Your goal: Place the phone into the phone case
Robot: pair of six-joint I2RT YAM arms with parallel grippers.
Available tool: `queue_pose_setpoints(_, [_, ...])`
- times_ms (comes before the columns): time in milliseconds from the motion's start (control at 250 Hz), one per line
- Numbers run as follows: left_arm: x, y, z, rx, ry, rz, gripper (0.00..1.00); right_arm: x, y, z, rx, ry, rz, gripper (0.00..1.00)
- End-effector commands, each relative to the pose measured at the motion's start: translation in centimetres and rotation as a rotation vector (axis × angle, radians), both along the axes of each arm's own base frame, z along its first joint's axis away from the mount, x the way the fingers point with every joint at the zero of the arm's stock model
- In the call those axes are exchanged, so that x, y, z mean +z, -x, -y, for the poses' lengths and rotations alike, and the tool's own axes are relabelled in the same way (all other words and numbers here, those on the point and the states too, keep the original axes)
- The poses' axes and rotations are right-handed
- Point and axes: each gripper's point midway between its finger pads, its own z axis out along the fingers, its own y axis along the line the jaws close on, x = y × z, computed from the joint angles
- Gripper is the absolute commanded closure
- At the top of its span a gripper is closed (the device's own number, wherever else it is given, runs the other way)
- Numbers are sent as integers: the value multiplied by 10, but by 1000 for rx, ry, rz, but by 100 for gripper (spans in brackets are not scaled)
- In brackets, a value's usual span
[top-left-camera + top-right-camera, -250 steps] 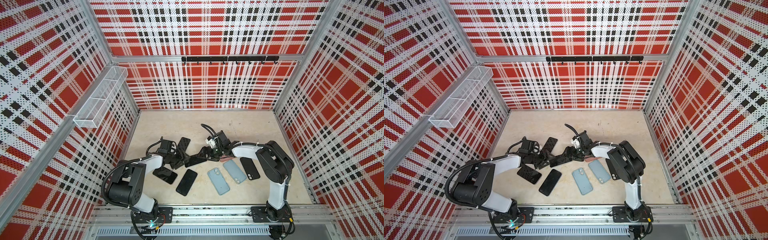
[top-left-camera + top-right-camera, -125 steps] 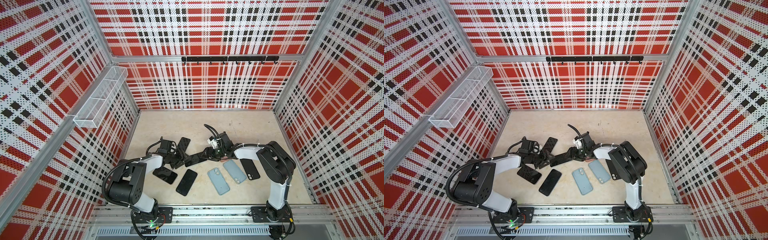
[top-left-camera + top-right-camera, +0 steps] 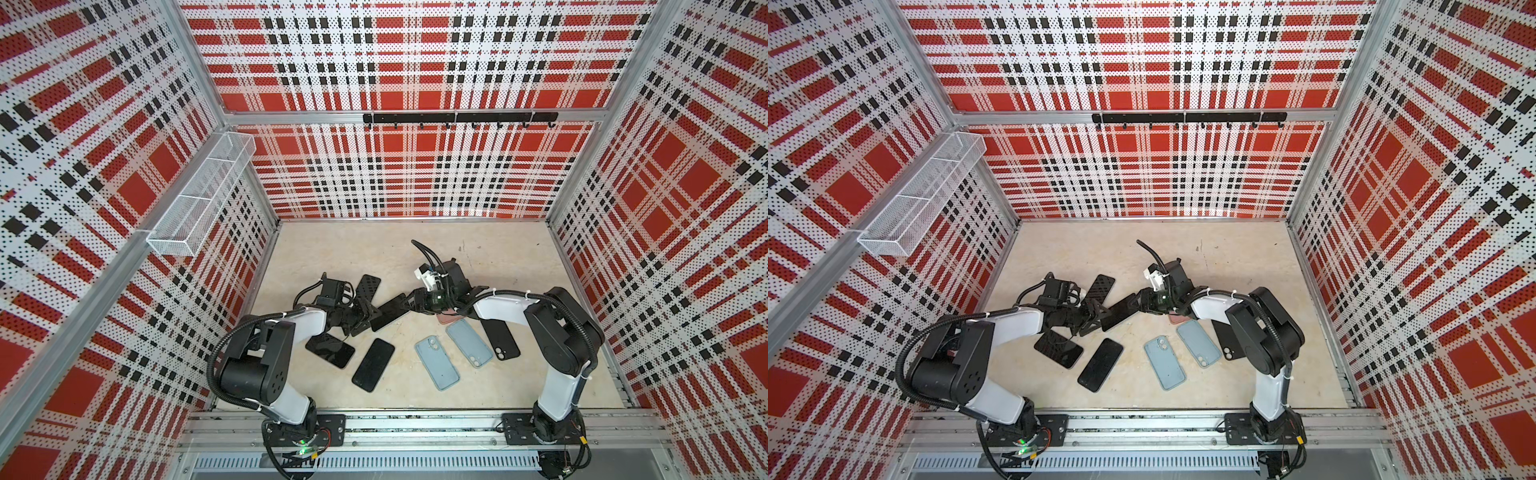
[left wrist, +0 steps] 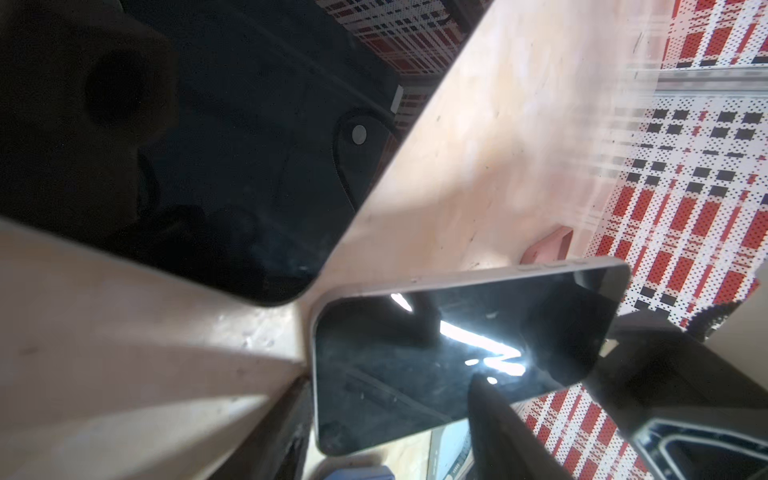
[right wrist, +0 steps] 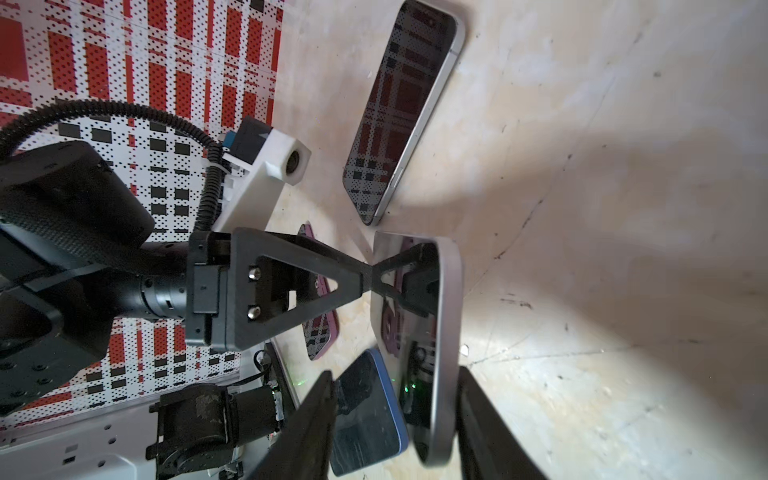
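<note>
Phone (image 4: 395,353), grey frame, glossy dark screen

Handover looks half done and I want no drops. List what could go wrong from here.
1. The left gripper stands open at one end of the phone. The right gripper straddles the other end, with a gap at one finger. A lift before that gap closes could drop it.
2. The phone is tilted on edge, so the closing fingers may twist it out of place.
3. A blue-edged phone lies close by, and a fall could hit it.
</note>
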Motion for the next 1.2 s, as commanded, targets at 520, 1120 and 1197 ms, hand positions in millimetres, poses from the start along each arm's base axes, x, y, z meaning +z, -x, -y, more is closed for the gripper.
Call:
queue_pose_setpoints(520, [17, -10, -1, -6, -55, 59, 28, 27, -4, 3, -11, 23, 117, 92])
queue_pose_setpoints(1120, [260, 13, 28, -461, -571, 1262, 1, 160, -7, 74, 24, -31, 247, 99])
queue_pose_setpoints(1197, [265, 25, 39, -552, -649, 1352, 1, 167, -1, 80, 46, -21, 283, 99])
